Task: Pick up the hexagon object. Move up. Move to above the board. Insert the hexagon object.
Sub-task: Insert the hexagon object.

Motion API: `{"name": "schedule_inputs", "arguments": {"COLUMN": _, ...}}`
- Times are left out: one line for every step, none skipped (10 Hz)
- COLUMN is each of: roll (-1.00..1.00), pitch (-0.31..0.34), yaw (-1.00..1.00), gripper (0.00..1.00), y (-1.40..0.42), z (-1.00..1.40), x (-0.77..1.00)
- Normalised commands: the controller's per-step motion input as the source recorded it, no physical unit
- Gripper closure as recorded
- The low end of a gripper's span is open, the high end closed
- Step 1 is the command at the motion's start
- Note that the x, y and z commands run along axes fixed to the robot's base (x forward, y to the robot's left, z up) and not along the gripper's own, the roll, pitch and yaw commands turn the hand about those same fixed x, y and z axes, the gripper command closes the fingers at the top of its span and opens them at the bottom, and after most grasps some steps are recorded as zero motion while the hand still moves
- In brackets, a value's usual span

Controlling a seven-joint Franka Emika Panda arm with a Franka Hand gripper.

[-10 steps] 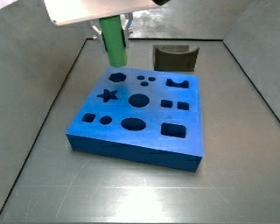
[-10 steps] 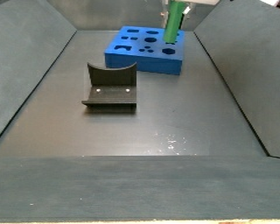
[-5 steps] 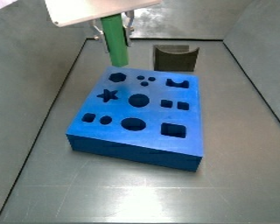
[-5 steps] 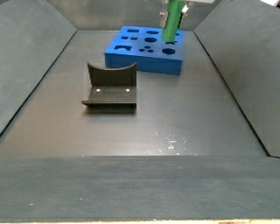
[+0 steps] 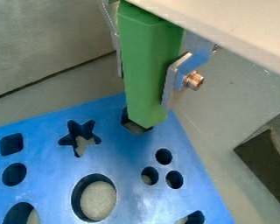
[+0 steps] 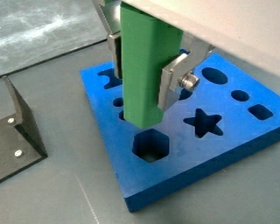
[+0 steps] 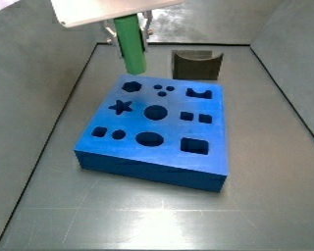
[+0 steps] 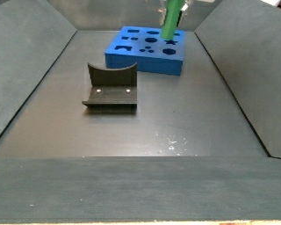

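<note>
Since the frames a moment back I've barely moved: the peg has only crept a touch over the board's corner, and nothing else on the floor has shifted.

Nearest the camera in a side view, the fixture (image 8: pixel 109 89) stands on the grey tray floor (image 8: pixel 154 132), well short of the board (image 8: pixel 147 51). Beyond it the gripper (image 8: pixel 175 10) hangs over the board's near end, its jaws clamped on the hexagon object (image 8: pixel 172 21), which hangs upright with its lower end just above the blue surface. A wrist view shows this best: a silver finger (image 6: pixel 174 77) presses flat on the green peg (image 6: pixel 143 61), and the hexagon hole (image 6: pixel 149 146) lies open just beside the peg's lower end, near the board's corner, with the star hole (image 6: pixel 202 122) next along.

My judgement: I am above the board with the insertion still to do. To do it well, I'd centre the peg's end over the hexagon hole, match its flats to the hole's sides, keep it vertical, then go down slowly and let go only once it seats. A tilted peg may catch on the foam edge.
</note>
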Motion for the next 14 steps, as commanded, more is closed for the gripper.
{"name": "schedule_inputs", "arguments": {"roll": 0.04, "pitch": -0.009, "yaw": -0.04, "gripper": 1.00, "y": -0.07, "z": -1.00, "x": 0.00}}
{"name": "schedule_inputs", "arguments": {"roll": 0.05, "pitch": -0.014, "yaw": -0.07, "gripper": 1.00, "y": -0.09, "z": -1.00, "x": 0.02}}
{"name": "schedule_inputs", "arguments": {"roll": 0.05, "pitch": -0.020, "yaw": -0.07, "gripper": 1.00, "y": -0.09, "z": -1.00, "x": 0.02}}
{"name": "schedule_inputs", "arguments": {"roll": 0.04, "pitch": -0.017, "yaw": -0.09, "gripper": 1.00, "y": -0.10, "z": -1.00, "x": 0.06}}
{"name": "schedule_inputs", "arguments": {"roll": 0.04, "pitch": -0.014, "yaw": -0.08, "gripper": 1.00, "y": -0.10, "z": -1.00, "x": 0.07}}
{"name": "schedule_inputs", "arguments": {"roll": 0.00, "pitch": 0.000, "yaw": 0.07, "gripper": 1.00, "y": 0.00, "z": -1.00, "x": 0.34}}
{"name": "schedule_inputs", "arguments": {"roll": -0.37, "pitch": 0.000, "yaw": 0.53, "gripper": 1.00, "y": 0.32, "z": -1.00, "x": 0.48}}
{"name": "schedule_inputs", "arguments": {"roll": -0.05, "pitch": -0.069, "yaw": 0.43, "gripper": 1.00, "y": 0.00, "z": -0.44, "x": 0.24}}
{"name": "schedule_inputs", "arguments": {"roll": 0.08, "pitch": -0.029, "yaw": 0.00, "gripper": 1.00, "y": 0.00, "z": -0.09, "x": 0.00}}
{"name": "schedule_inputs", "arguments": {"roll": 0.26, "pitch": -0.326, "yaw": 0.00, "gripper": 1.00, "y": 0.00, "z": -0.83, "x": 0.03}}
{"name": "schedule_inputs", "arguments": {"roll": 0.25, "pitch": -0.089, "yaw": 0.00, "gripper": 1.00, "y": 0.00, "z": -1.00, "x": 0.14}}
{"name": "schedule_inputs", "arguments": {"roll": 0.15, "pitch": -0.023, "yaw": 0.00, "gripper": 1.00, "y": 0.00, "z": -1.00, "x": 0.21}}
{"name": "schedule_inputs", "arguments": {"roll": 0.08, "pitch": -0.003, "yaw": 0.00, "gripper": 1.00, "y": 0.00, "z": -1.00, "x": 0.32}}
{"name": "schedule_inputs", "arguments": {"roll": 0.07, "pitch": 0.000, "yaw": 0.00, "gripper": 1.00, "y": 0.00, "z": -1.00, "x": 0.36}}
